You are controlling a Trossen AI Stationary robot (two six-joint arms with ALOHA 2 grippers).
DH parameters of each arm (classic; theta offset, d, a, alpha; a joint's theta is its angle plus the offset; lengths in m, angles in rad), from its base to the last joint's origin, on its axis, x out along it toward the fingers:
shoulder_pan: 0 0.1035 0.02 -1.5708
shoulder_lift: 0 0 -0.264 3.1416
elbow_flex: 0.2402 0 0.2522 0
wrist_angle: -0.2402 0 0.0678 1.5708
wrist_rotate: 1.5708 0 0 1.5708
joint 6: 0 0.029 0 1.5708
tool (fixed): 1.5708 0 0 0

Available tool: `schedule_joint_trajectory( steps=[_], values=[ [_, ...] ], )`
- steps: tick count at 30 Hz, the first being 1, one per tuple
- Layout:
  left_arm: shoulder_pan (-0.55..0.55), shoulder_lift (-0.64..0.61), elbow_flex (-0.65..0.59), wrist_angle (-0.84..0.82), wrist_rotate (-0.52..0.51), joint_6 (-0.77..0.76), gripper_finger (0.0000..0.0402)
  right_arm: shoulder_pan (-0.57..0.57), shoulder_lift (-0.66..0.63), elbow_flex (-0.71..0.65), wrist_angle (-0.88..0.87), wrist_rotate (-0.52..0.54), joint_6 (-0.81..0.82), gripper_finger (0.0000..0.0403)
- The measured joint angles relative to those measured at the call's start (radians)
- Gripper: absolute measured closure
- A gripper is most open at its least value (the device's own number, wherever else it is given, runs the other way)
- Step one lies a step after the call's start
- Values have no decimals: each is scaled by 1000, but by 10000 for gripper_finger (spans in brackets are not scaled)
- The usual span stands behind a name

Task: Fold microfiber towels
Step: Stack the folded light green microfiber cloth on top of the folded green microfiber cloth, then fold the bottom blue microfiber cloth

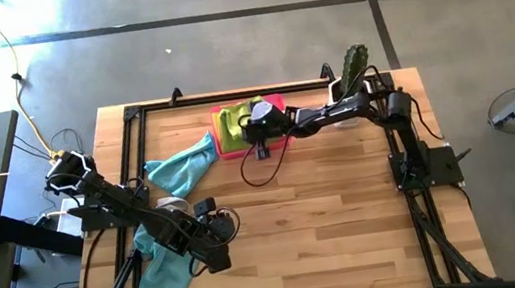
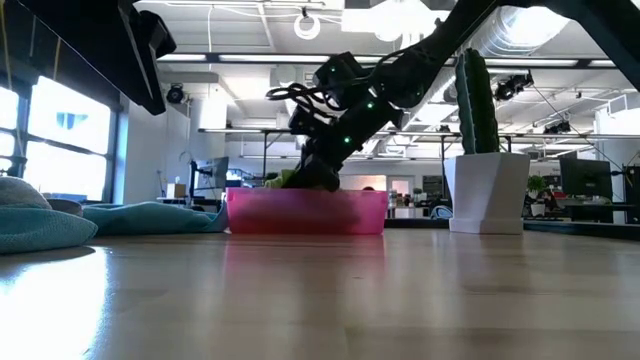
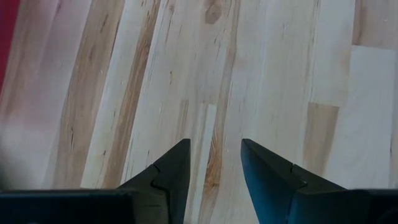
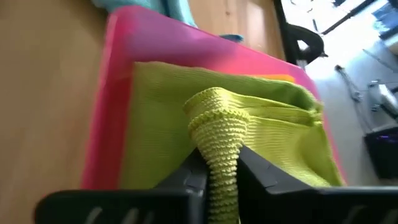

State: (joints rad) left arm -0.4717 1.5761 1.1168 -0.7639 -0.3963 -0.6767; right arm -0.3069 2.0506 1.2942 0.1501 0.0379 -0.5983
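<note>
Grey concrete floor [image 1: 224, 48] surrounds the wooden bench [image 1: 328, 215]. Beyond its far edge lies an open hall with tall windows [image 2: 60, 140], ceiling ducts [image 2: 520, 40] and lamps.

1. Right gripper [image 1: 257, 124] fingertips: from above hidden under its own wrist body; low view loses them behind pink tray [image 2: 305, 211] wall.
2. Lime green towel [image 4: 249, 134]: pinched fold runs off frame edge in wrist cam, can't see lower end.
3. Yellow towel [image 4: 281, 79] under it: only a sliver shows.
4. Teal towel [image 1: 160, 274] at front-left: partly covered by left arm, lies wholly on table [image 1: 349, 222].
5. Left gripper [image 3: 211, 171]: fingers cut off by frame edge.
</note>
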Motion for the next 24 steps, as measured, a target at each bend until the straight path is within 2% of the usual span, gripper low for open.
schedule_joint_trajectory(
  steps=[4,9,16,22,24],
  values=[
    [0,0,0,0,0,0,271,3,0,2,-2,-20,89,305],
    [0,0,0,-1,0,-1,271,21,-5,80,-131,-42,228,255],
    [0,0,0,-34,0,-15,271,70,-7,341,-554,-50,284,229],
    [-4,0,0,-252,3,-178,271,132,-9,607,-953,-141,286,231],
    [-13,0,-1,-316,38,-224,271,159,-11,671,-1047,-163,287,231]
  ],
)
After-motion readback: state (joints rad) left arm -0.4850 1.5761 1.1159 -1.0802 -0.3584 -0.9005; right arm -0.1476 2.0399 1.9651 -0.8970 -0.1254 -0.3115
